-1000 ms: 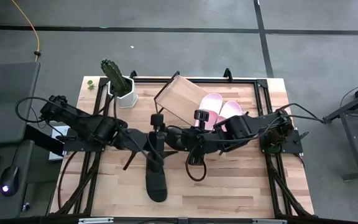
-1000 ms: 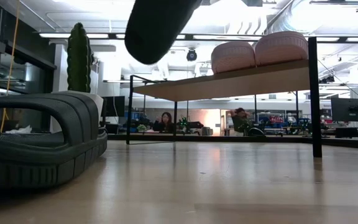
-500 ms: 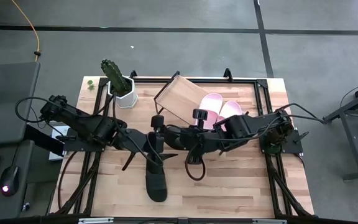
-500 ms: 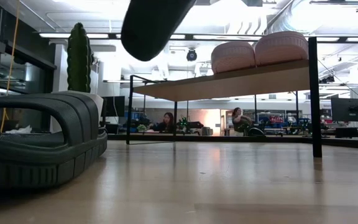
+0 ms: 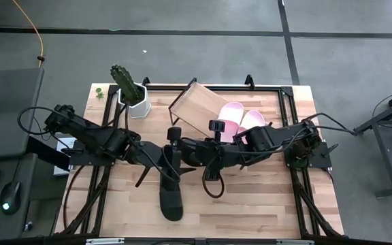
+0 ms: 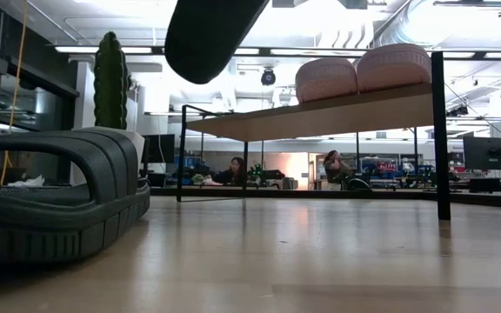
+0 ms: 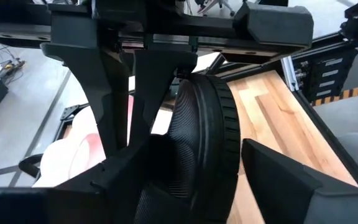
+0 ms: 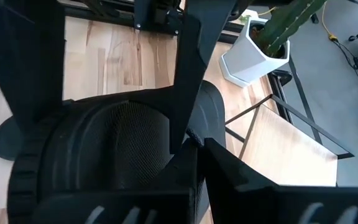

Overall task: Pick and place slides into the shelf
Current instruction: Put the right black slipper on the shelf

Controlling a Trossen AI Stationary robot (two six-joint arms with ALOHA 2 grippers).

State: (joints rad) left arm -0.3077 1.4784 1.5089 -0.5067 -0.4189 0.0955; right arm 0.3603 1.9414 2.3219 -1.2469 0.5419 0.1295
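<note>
Black slide in hand: the black slide (image 7: 204,140) hung clear of the table (image 5: 264,197), sole edge-on, right at the tips of both my pincers where the two arms met.
Right pincer: my right pincer (image 7: 131,124) was clamped shut on this slide and carried it.
Left pincer: my left pincer (image 7: 197,171) was partly open and closing, one finger on either side of the same slide. I could not tell whether the pads touched it.
Second black slide: the other black slide (image 5: 171,201) lay flat on the table below and in front of the pincers, untouched.
Pink slides: the two pink slides (image 5: 240,121) already sat side by side on the shelf (image 5: 199,105), beyond my right pincer.
Shelf room: the bare half of the board lay just past the pincer tips, toward the cactus pot (image 5: 133,102).
Step (judged): two of four placed; third slide in the air, seemingly at a hand-over or a re-grip between the arms.
Next move (judged): one pincer must take a sure hold before the other lets go. Then the slide goes over the shelf's near edge, sole down on the slant beside the pink pair, leaving space for the last one.
</note>
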